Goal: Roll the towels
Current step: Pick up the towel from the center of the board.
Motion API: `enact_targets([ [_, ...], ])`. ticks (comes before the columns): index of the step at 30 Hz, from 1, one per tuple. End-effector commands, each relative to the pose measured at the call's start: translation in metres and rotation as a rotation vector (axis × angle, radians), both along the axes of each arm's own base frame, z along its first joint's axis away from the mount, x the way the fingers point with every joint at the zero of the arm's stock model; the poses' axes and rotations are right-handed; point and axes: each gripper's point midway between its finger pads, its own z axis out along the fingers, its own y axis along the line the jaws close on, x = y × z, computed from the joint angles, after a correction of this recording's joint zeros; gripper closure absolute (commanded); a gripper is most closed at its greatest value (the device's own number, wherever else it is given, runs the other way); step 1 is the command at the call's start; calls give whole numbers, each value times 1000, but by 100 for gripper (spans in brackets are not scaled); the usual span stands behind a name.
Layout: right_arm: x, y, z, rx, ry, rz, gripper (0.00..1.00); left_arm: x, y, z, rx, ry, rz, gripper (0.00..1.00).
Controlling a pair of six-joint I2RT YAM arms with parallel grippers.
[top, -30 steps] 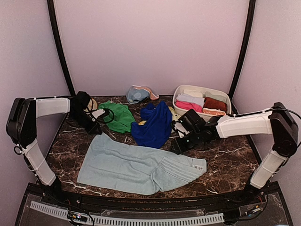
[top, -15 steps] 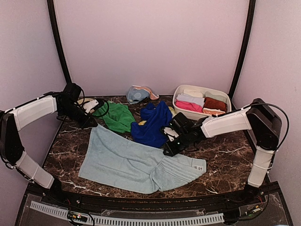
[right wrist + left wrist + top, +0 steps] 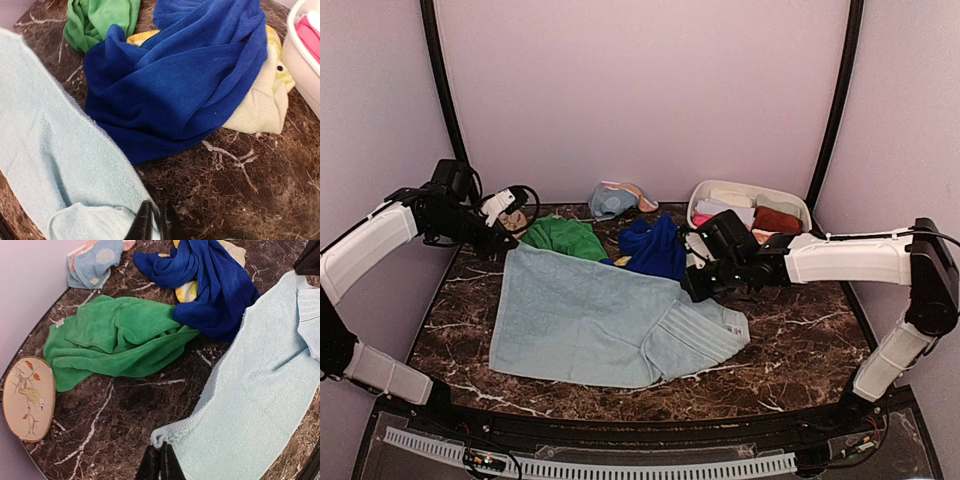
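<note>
Between the left gripper (image 3: 160, 465) and right gripper (image 3: 153, 221), the light blue towel (image 3: 590, 320) is stretched with its far edge lifted off the desk (image 3: 805, 340), the left gripper pinching one top corner and the right gripper at the top edge.

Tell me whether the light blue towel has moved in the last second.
Yes. The light blue towel has shifted rearward: its far edge now lies closer to the white basin than before.
</note>
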Motion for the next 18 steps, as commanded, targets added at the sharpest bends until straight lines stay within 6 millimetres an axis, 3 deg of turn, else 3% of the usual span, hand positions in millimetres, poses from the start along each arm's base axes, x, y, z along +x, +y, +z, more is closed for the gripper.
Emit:
enact_targets([
  [1,-3,-14,-22,-101,11,-40,64,1,6,26,25,-99,12,100],
  [5,-6,-35,-39,-154,45,-132,40,0,10,14,54,-70,24,100],
  [7,-4,-52,-41,-163,44,-201,34,0,12,11,64,-66,31,100],
  [13,1,-106,-61,-156,144,-358,35,1,13,11,74,-66,33,100],
  [18,0,-129,-74,-170,207,-421,40,0,13,3,76,-43,34,100],
])
